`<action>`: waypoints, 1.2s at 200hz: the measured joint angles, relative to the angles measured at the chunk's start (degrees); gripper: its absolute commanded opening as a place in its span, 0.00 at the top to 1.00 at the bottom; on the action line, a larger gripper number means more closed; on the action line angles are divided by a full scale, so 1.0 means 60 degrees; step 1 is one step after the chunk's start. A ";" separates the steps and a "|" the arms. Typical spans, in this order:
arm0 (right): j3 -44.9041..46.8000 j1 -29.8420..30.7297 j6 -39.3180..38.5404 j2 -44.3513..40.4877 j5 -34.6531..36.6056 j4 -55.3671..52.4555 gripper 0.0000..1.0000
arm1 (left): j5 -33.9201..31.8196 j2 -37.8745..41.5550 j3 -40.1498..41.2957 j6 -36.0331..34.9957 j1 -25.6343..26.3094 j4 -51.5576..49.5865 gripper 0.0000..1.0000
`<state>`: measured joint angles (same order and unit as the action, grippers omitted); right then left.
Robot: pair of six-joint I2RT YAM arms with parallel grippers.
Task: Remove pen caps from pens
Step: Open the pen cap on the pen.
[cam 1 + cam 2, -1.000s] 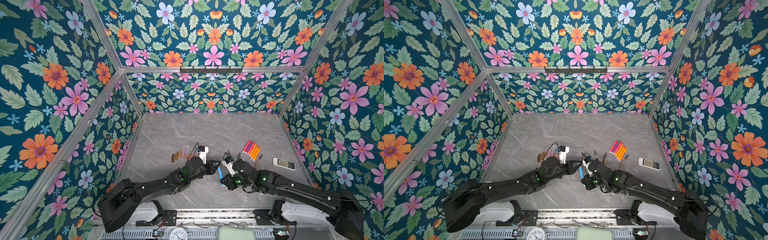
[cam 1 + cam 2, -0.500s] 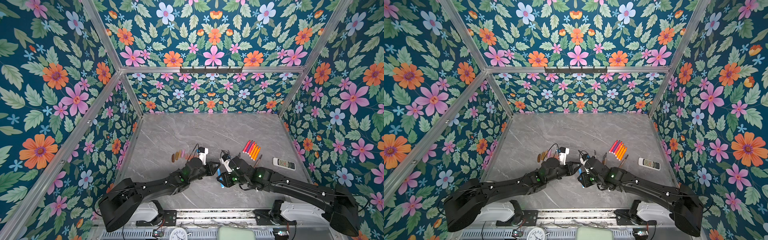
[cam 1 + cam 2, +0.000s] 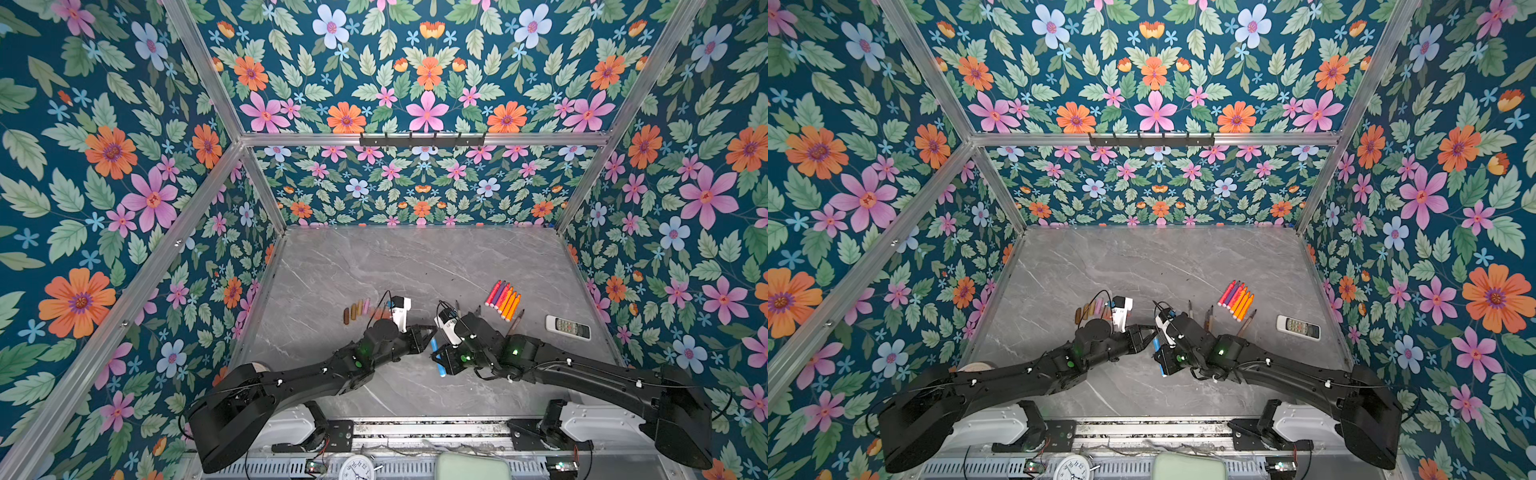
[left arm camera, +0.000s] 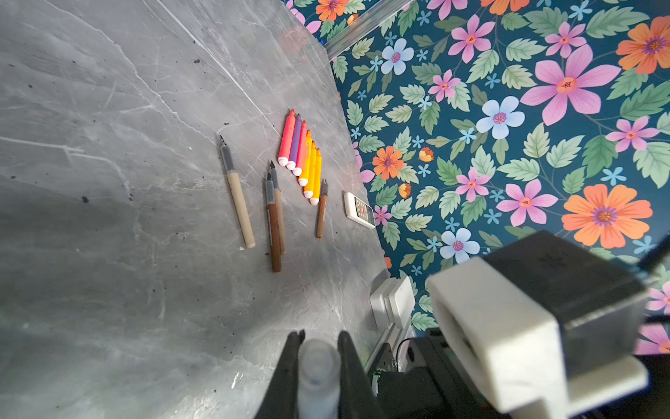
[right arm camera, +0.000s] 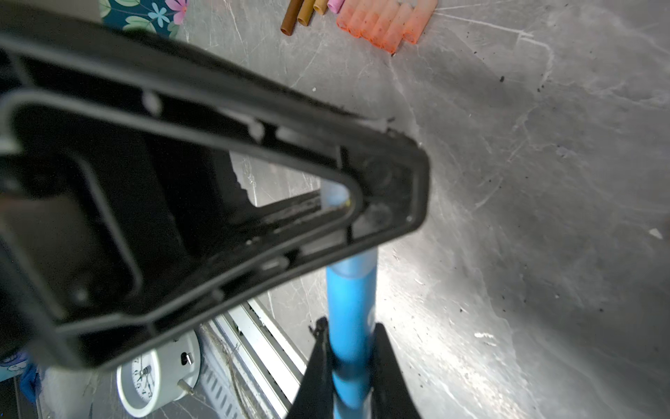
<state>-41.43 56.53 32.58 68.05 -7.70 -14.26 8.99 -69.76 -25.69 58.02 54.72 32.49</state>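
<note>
Both arms meet low over the near middle of the grey table [image 3: 374,266].

Right gripper [image 5: 350,337]: fingers clamped tight on the barrel of a blue pen [image 5: 351,301], one on either side.

Left gripper [image 4: 319,362]: fingers nearly closed, pinching the frosted cap [image 4: 319,381] at that pen's other end. The cap sits on the pen, and in the right wrist view its lip overlaps the blue barrel. In both top views the pen is held between the two grippers, above the table.

Loose caps [image 5: 384,21]: one row on the table's left half, lying side by side. Brown and tan ones, one pink, then several clear orange-red ones touching each other.

Bright pens [image 4: 301,156]: six in a touching row on the right half, red-pink, purple, red and orange, tips bare.

Brown pens [image 4: 274,225]: four, tips bare, near the bright row. A tan one lies apart, two lie touching, and one lies between the bright row's orange end and the white remote [image 4: 359,210], which is near the right wall.
</note>
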 measured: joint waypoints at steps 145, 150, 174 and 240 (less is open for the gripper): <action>0.0353 0.0273 0.0270 0.0226 0.0645 0.2084 1.00 | 0.2459 0.0426 -0.0532 -0.0204 -0.2215 -0.1137 1.00; 0.0350 0.0273 0.0291 0.0226 0.0667 0.2102 1.00 | 0.2503 0.0415 -0.0554 -0.0208 -0.2237 -0.1137 1.00; 0.0324 0.0273 0.0284 0.0229 0.0710 0.2109 1.00 | 0.2535 0.0386 -0.0597 -0.0233 -0.2273 -0.1140 1.00; 0.0138 0.0477 0.0208 0.0703 0.0382 0.1140 1.00 | 0.1861 0.0382 -0.0696 -0.0288 -0.2816 -0.1078 1.00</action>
<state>-40.60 59.40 33.82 72.27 -5.41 -7.42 20.16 -67.46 -29.87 56.29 37.82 26.02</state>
